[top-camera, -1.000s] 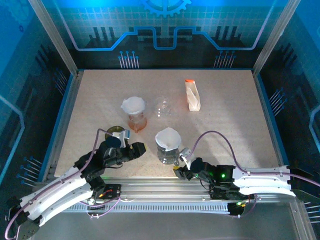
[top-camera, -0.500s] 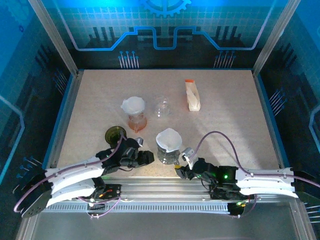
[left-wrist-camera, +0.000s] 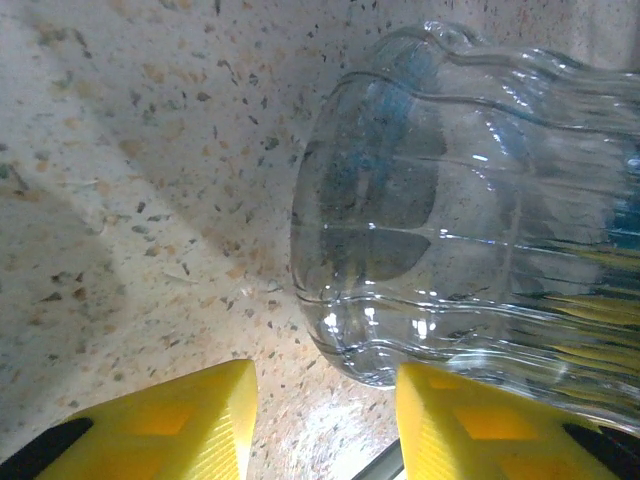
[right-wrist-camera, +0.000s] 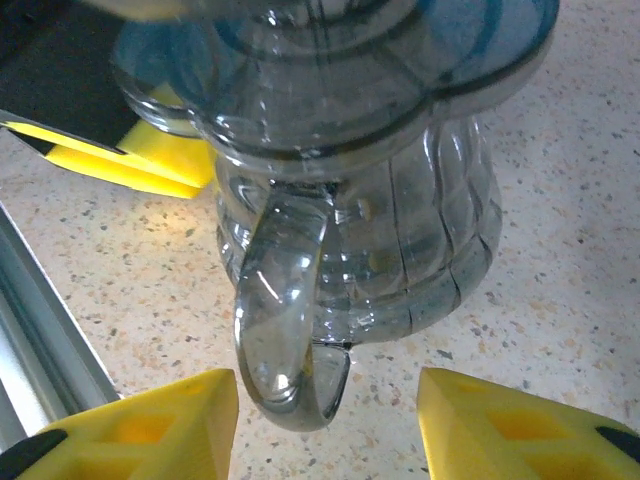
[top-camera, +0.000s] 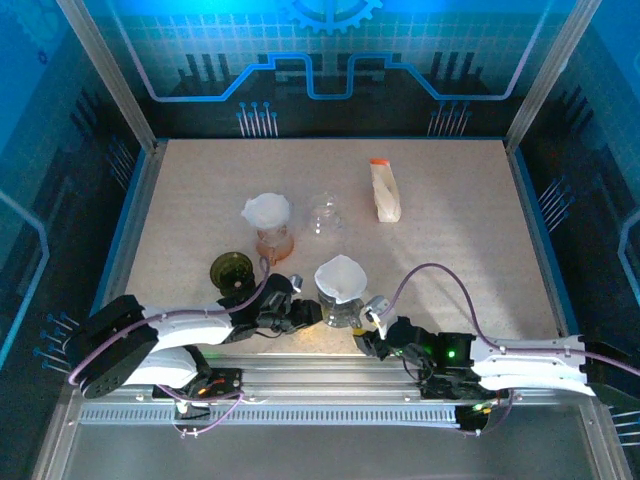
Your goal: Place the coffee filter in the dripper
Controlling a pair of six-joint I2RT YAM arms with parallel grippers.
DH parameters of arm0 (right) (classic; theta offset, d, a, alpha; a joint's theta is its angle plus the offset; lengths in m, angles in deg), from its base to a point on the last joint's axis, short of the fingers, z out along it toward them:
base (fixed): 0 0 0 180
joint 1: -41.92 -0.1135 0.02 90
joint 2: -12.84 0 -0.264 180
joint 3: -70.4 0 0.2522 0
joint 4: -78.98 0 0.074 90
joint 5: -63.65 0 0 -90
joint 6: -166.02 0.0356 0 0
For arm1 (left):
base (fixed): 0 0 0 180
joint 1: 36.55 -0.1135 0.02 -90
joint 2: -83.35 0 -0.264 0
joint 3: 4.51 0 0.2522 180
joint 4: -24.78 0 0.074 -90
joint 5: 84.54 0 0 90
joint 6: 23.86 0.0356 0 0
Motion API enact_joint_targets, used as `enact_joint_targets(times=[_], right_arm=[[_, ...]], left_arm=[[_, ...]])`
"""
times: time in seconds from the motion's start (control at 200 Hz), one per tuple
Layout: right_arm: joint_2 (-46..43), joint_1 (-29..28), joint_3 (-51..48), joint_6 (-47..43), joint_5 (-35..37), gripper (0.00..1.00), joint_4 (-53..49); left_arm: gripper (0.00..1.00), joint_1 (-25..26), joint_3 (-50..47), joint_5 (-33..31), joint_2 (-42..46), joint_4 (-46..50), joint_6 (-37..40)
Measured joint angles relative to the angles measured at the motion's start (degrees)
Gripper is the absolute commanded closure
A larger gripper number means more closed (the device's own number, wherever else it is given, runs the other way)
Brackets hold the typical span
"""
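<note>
**Item 1: top external view.**
- My left gripper (top-camera: pixel 305 313): a second ago it lay back beside the green disc (top-camera: pixel 230 270). It has since swung right and now sits just beside the left flank of the glass dripper (top-camera: pixel 338 308).
- My right gripper (top-camera: pixel 366 322): near the dripper's right side, hardly moved.
- Coffee filter (top-camera: pixel 340 275): white, seated in the mouth of the glass dripper, toward the front edge of the table (top-camera: pixel 450 260).
- Also present: a second filter (top-camera: pixel 267 210) in an orange dripper (top-camera: pixel 273 243) farther back, and a filter pack (top-camera: pixel 385 192) well apart at the back right.

**Item 2: left wrist view.**
- Left gripper (left-wrist-camera: pixel 325 420): jaws apart, narrower than a second ago, clamping nothing.
- The dripper's ribbed base stands ahead of them, over one finger rather than squarely between the two.

**Item 3: right wrist view.**
- Right gripper (right-wrist-camera: pixel 325 420): jaws apart, also drawing in.
- The handle (right-wrist-camera: pixel 285 310) hangs between the fingers and touches neither.
- My left fingers (right-wrist-camera: pixel 150 165) show yellow on the far side of the glass.

**Assessment.**
- The filter appears to be already in place.
- With both grippers now flanking the glass, the next step is probably closing on it and shifting it.
- An uneven squeeze could tip the vessel.
</note>
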Motion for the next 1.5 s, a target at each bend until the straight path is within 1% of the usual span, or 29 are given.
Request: enact_joint_targets(times=[0.245, 0.495, 0.776, 0.956, 1.166, 1.501], right_arm=[[0.79, 4.09, -0.61, -0.02, -1.46, 0.51, 2.27], [0.76, 10.05, -0.72, -0.09, -3.21, 0.53, 3.82], [0.76, 15.26, -1.46, -0.22, -4.55, 0.55, 5.16], [1.60, 17.31, -1.49, -0.24, -4.63, 0.56, 6.01], [5.81, 19.43, -1.44, -0.24, -4.39, 0.56, 10.73], [16.44, 21.79, 0.35, -0.79, -3.06, 0.56, 20.59]], left_arm=[[0.61, 0.00, 3.17, 0.20, -4.70, -2.01, 0.02], [0.62, -0.04, 8.07, 0.17, -11.04, -4.46, 0.22], [0.64, -2.27, 12.37, 0.76, -16.76, -7.37, 0.24], [0.65, -3.82, 14.23, 1.07, -18.08, -7.96, 0.31], [0.66, -4.79, 15.39, 1.27, -19.63, -9.42, 0.44], [0.67, -6.36, 18.75, 1.68, -23.23, -10.60, 0.44]])
